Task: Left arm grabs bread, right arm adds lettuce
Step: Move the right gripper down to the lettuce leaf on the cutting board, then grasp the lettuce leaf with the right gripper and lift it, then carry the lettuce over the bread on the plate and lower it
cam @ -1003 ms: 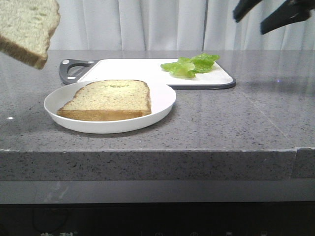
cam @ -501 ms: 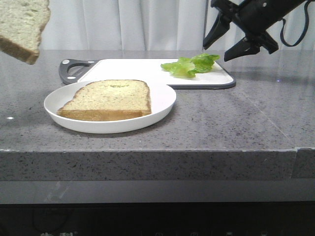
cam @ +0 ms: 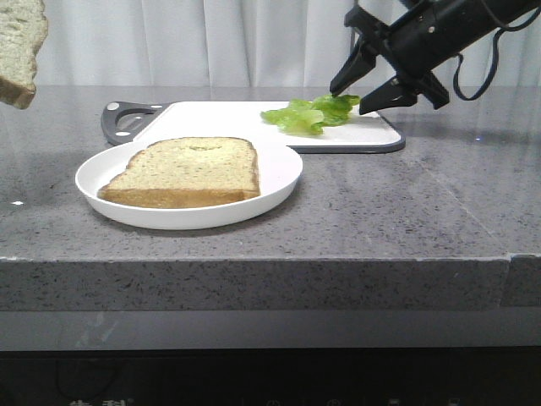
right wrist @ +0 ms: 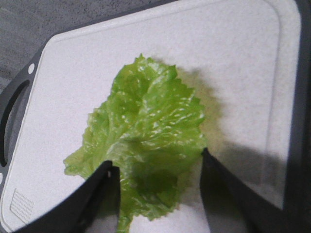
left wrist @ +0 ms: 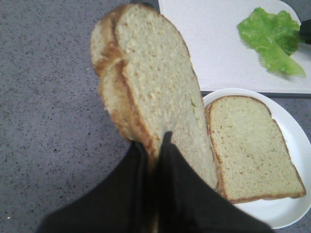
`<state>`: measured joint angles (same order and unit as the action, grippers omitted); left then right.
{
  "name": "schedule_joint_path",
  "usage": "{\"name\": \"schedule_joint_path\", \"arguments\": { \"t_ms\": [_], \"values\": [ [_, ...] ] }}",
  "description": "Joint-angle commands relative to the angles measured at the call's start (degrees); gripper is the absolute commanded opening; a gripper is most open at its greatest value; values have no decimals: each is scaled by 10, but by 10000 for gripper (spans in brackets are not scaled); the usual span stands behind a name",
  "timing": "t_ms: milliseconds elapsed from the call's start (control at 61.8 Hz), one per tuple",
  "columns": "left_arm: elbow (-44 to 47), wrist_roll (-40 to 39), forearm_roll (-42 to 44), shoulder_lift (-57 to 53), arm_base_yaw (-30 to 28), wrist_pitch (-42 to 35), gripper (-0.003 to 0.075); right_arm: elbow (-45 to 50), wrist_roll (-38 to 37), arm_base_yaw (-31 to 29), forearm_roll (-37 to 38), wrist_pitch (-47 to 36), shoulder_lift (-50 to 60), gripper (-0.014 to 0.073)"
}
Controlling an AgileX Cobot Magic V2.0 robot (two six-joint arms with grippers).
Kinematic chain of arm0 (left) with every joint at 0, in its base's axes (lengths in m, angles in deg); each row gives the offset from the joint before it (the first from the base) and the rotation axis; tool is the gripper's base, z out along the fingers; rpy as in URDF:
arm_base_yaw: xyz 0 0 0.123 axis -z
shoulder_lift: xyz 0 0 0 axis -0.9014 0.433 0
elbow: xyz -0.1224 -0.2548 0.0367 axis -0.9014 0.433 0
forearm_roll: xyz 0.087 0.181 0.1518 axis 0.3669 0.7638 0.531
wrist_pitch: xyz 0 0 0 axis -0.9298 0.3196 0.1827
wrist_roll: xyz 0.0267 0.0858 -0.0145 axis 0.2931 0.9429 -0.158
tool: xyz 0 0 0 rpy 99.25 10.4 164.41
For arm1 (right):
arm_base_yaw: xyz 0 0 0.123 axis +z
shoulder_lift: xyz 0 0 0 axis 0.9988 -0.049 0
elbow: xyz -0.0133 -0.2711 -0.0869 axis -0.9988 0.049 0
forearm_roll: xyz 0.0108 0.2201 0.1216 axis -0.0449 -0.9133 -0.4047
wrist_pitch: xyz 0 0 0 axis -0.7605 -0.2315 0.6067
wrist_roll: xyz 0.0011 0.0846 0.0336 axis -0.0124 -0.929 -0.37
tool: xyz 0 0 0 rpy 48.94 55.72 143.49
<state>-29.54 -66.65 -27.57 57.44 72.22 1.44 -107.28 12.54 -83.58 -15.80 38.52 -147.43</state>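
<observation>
Left hand: my left hand (left wrist: pixel 154 145) has its two black fingers pressed together on the lower edge of the bread (left wrist: pixel 153 90), and I see the slice standing up out of the pinch, crust toward the desk (left wrist: pixel 48 121).
Bread, front view: only a corner of the bread (cam: pixel 19 46) shows at the upper left edge, up in the air and well apart from the plate (cam: pixel 279 182); the left hand itself is out of frame there.
Bread, left wrist view: here I can see that the held piece looks like two layers side by side, with a pale speckled face turned to the camera.
Right hand: my right hand (cam: pixel 359 85) reaches in from the upper right, angled down toward the cutting board (cam: pixel 228 114), fingers spread wide with nothing between them gripped.
Lettuce: the lettuce (cam: pixel 308 114) lies flat on the right part of the board, tips of the right hand at its right end.
Lettuce, right wrist view: I see the lettuce (right wrist: pixel 146 131) between the two parted fingers (right wrist: pixel 97 194), one on each side of its lower part; whether they touch the leaf I cannot tell.
Plate: a second bread slice (cam: pixel 186 169) lies flat on the white plate, near the front of the board.
</observation>
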Motion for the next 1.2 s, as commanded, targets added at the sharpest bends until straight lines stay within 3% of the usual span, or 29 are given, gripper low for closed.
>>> {"name": "schedule_joint_path", "arguments": {
  "t_ms": [0,307,550,744,987,1181],
  "values": [
    [-16,-4,-2,-9,-1,-39,-20,-19,13,0,-31,-12,30,288],
    [-16,-4,20,-9,-1,-33,-20,-19,23,0,-40,-27,24,86],
    [-16,-4,31,-9,-1,-32,-20,-19,64,1,-95,-26,24,-118],
    [-16,-4,33,-9,-1,-32,-20,-19,93,-1,-144,9,36,-116],
    [-16,-4,34,-9,-1,-31,-20,-9,111,-1,-145,64,113,-116],
    [-16,-4,44,-9,-1,-27,-20,74,164,-1,-164,88,221,-116]
  ]
}}
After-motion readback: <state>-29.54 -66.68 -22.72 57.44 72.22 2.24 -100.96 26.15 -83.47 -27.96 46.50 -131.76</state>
